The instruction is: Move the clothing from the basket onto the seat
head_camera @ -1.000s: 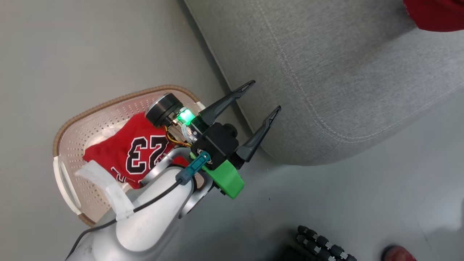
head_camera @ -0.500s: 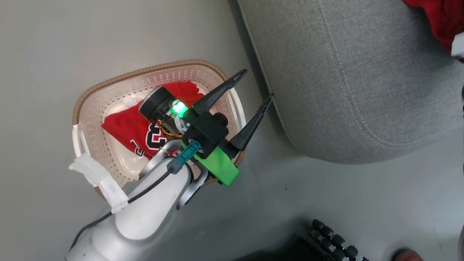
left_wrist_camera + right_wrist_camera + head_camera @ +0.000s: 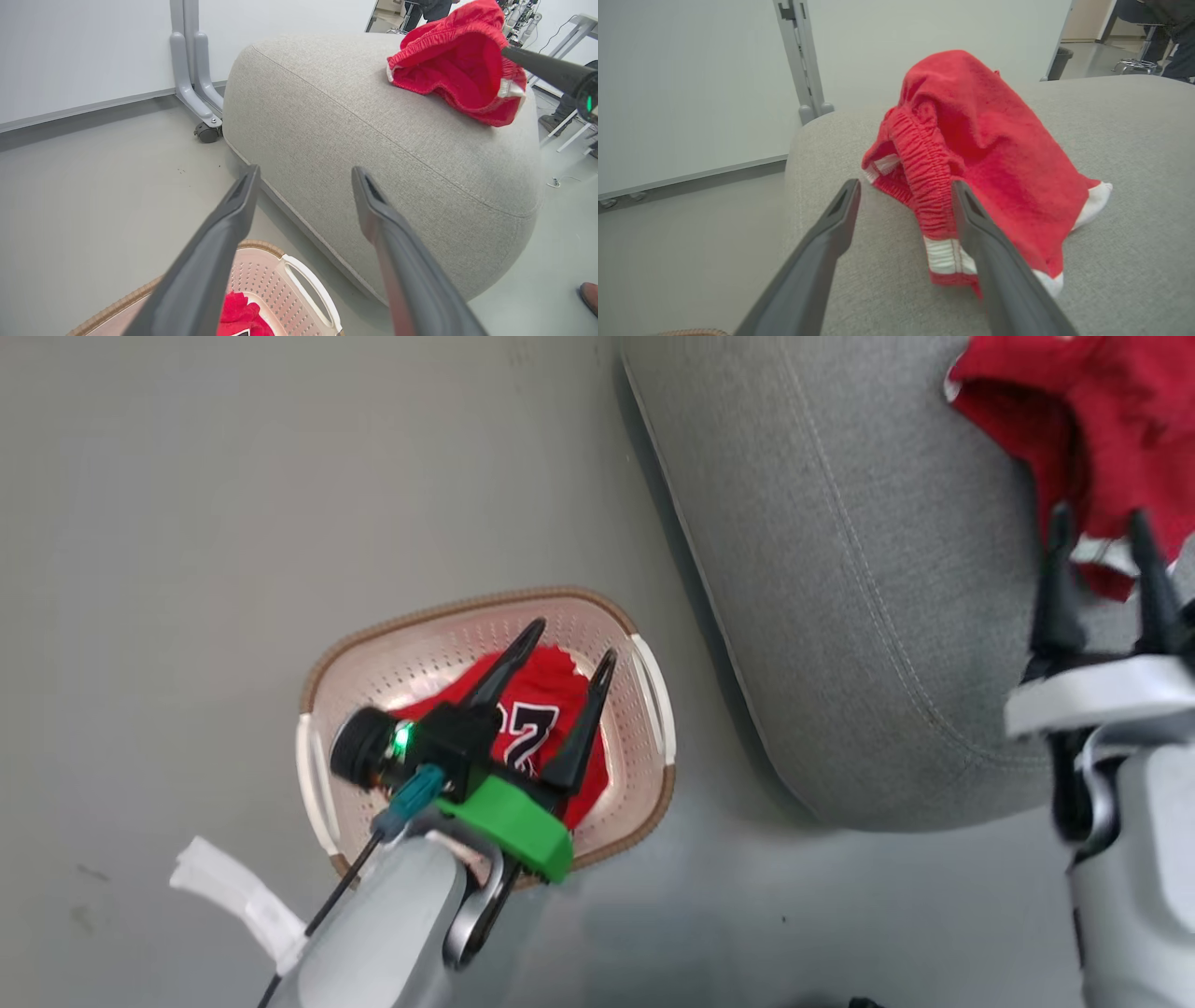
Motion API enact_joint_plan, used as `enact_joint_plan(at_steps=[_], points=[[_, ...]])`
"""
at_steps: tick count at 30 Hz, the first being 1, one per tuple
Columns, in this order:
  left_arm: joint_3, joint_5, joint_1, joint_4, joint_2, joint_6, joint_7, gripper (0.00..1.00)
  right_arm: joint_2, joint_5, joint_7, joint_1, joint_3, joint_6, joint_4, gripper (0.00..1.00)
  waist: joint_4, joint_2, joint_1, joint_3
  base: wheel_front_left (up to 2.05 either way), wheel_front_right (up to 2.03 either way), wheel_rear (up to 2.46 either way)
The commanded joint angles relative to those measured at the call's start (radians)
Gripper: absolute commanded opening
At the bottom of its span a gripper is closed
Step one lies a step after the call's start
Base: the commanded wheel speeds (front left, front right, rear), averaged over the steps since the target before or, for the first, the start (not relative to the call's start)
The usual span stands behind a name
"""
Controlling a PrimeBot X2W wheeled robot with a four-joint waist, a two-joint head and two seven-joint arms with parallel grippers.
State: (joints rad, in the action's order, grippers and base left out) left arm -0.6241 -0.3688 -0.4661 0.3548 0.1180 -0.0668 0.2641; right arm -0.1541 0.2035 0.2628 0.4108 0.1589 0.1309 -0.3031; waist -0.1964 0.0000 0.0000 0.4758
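The cream basket (image 3: 467, 607) stands on the floor beside the light-grey seat (image 3: 840, 569). In it lies the red jersey (image 3: 532, 728), its black numbers partly hidden by my arm. Above the jersey hangs my left gripper (image 3: 573, 642), open and holding nothing. The red shorts (image 3: 1074, 401) with white trim lie crumpled on top of the seat. Just short of them my right gripper (image 3: 1099, 518) is open, fingers pointing at the hem. The right wrist view has the shorts (image 3: 985, 149) right beyond that gripper (image 3: 906, 185). The left wrist view looks past my left gripper (image 3: 306, 171) over the basket (image 3: 280, 289) to the seat (image 3: 373, 140).
Grey floor surrounds the basket. A grey wheeled stand leg (image 3: 196, 93) rises against the white wall behind the seat. A person's shoe (image 3: 589, 296) rests on the floor at the far right. A white tape tag (image 3: 238, 896) hangs from my left forearm.
The head camera has shifted. My left gripper has swung from past the basket's rim to over the jersey inside it. My right gripper has come into view at the shorts on the seat.
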Motion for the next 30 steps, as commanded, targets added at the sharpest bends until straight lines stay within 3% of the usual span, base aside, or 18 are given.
enact_joint_plan(at_steps=[1,8,19,24,30], points=[[0.026,-0.005,0.054,-0.004,-0.004,0.006,0.000,1.00,0.007,0.006,0.003,-0.047,-0.035,0.000,0.026,1.00,0.086,0.0000,0.0000,-0.158,0.00,0.00,0.00],[0.187,-0.001,0.225,-0.029,-0.035,0.014,0.000,1.00,0.013,0.012,0.003,-0.199,-0.194,0.000,0.098,1.00,0.137,0.0000,0.0000,-0.299,0.00,0.00,0.00],[0.439,0.076,0.475,-0.145,-0.065,0.028,0.000,1.00,0.055,-0.029,0.003,-0.375,-0.254,0.000,0.165,1.00,0.199,0.0000,0.0000,-0.451,0.00,0.00,0.00],[0.493,0.045,0.564,-0.207,-0.067,0.032,0.000,1.00,0.069,-0.048,0.003,-0.449,-0.253,0.000,0.191,1.00,0.215,0.0000,0.0000,-0.490,0.00,0.00,0.00],[0.506,0.149,0.644,-0.288,-0.067,0.031,0.000,1.00,0.088,-0.059,0.003,-0.516,-0.241,0.000,0.228,1.00,0.222,0.0000,0.0000,-0.516,0.00,0.00,0.00]])
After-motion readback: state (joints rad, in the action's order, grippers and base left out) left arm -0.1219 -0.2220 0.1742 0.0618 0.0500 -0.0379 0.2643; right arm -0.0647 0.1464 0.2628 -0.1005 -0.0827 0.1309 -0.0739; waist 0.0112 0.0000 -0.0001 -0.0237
